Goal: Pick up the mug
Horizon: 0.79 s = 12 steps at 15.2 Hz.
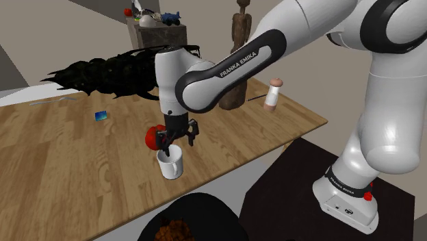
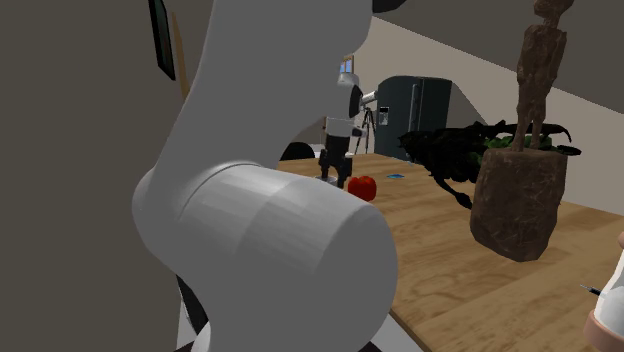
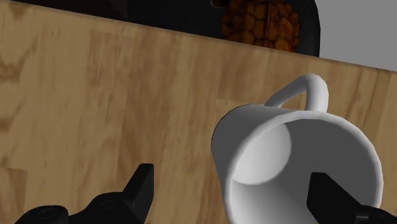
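With claw (image 1: 176, 144) apart over the white mug (image 1: 171, 165) (handle turned aside), lower straight, straddle the rim wall, close gently.

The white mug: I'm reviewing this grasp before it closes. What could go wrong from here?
The white handled mug sits off-centre in the open black gripper, close to one finger; coming down, that finger might strike the rim and tip it. The mug stands near the wooden table's edge, so a shove could send it off. The red apple beside the gripper might get bumped.
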Tool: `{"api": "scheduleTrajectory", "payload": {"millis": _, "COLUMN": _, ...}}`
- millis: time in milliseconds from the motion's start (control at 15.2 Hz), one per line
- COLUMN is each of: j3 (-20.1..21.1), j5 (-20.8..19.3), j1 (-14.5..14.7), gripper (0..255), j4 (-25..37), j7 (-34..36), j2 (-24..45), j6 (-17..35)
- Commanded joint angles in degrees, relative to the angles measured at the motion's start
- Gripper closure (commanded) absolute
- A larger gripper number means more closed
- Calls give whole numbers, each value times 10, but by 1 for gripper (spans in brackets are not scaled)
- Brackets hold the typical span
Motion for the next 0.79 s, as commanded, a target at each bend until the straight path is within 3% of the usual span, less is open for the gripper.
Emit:
{"api": "scheduleTrajectory", "payload": {"millis": 0, "j3": -2, "j5": -5, "j1": 2, "gripper": 0, "j4": -3, "j7": 2, "j2": 10, "j6": 13}}
{"api": "scheduleTrajectory", "payload": {"millis": 264, "j3": -4, "j5": -10, "j1": 5, "gripper": 0, "j4": -10, "j7": 4, "j2": 21, "j6": 29}}
{"api": "scheduleTrajectory", "payload": {"millis": 330, "j3": -4, "j5": -9, "j1": 4, "gripper": 255, "j4": -11, "j7": 4, "j2": 19, "j6": 29}}
{"api": "scheduleTrajectory", "payload": {"millis": 726, "j3": -4, "j5": -9, "j1": 4, "gripper": 255, "j4": -11, "j7": 4, "j2": 20, "j6": 29}}
